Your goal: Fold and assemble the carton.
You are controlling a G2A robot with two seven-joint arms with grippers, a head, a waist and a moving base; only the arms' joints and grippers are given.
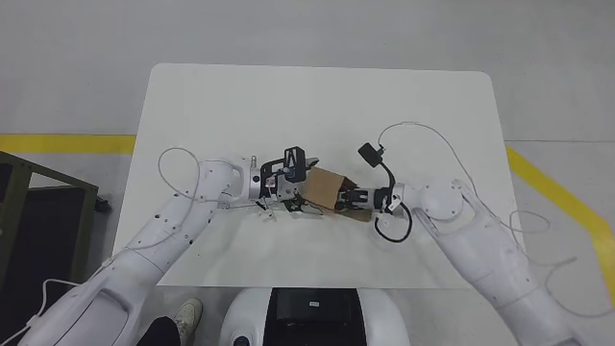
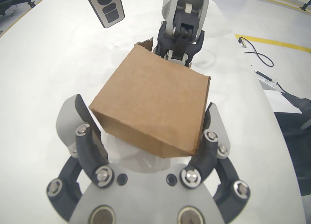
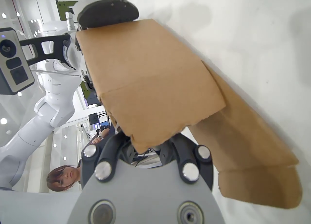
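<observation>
Brown carton (image 1: 327, 189), white table (image 1: 317, 96), yellow floor stripe (image 1: 67, 142)

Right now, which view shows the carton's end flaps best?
The right wrist view: on the carton, the open flaps spread toward that camera. The left wrist view shows mostly its squared body, one flap tip behind. The top view shows it small, flaps indistinct.

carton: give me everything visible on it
Plain brown cardboard carton, partly squared into a box, at the middle of the table toward the robot's side. Flaps at one end hang open with ragged edges. The left end effector is open around the closed end; the right end effector pinches the opposite end.
</observation>
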